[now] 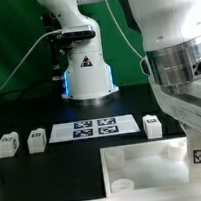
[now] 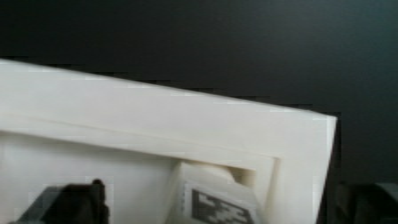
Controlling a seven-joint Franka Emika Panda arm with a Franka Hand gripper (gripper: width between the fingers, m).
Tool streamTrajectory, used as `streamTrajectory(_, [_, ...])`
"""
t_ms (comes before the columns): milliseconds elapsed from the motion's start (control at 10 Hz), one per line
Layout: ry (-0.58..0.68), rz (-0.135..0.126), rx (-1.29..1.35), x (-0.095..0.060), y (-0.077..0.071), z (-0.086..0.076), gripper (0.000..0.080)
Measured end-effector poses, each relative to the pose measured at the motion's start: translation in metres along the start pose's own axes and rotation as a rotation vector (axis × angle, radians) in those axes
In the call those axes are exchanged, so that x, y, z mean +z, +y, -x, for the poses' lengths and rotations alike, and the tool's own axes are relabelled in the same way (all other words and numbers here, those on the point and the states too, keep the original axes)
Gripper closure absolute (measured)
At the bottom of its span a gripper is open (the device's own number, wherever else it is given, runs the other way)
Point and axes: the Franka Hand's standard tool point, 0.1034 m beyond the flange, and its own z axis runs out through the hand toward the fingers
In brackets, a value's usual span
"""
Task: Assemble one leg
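Jaws open around a leg (image 1: 199, 150) upright over the tabletop piece's corner, near the table's front edge.

Gripper (image 2: 210, 205) fingers flank the tagged white block in the wrist view, open, with a gap on either side of it; its long axis stands vertical, in line with the jaws. The leg sits at the corner of the white tabletop piece (image 1: 145, 164) on the exterior view's right, inside its raised rim. Whether its base has entered a socket cannot be told. Three spare legs (image 1: 7, 145) (image 1: 36, 140) (image 1: 153, 126) stand beside the marker board (image 1: 94, 127), well apart from the gripper.
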Motion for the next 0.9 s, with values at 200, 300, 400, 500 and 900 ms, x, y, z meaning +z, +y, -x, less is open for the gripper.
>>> streamTrajectory(200, [0.046, 0.039, -0.261, 0.0, -0.002, 0.009, 0.015])
streamTrajectory(300, [0.042, 0.039, -0.37, 0.0, -0.001, 0.006, 0.015])
streamTrajectory(400, [0.043, 0.042, -0.447, 0.0, -0.001, 0.004, 0.015])
streamTrajectory(500, [0.041, 0.046, -0.573, 0.0, -0.001, 0.004, 0.015])
streamTrajectory(900, [0.061, 0.076, -0.983, 0.001, 0.002, -0.004, 0.015])
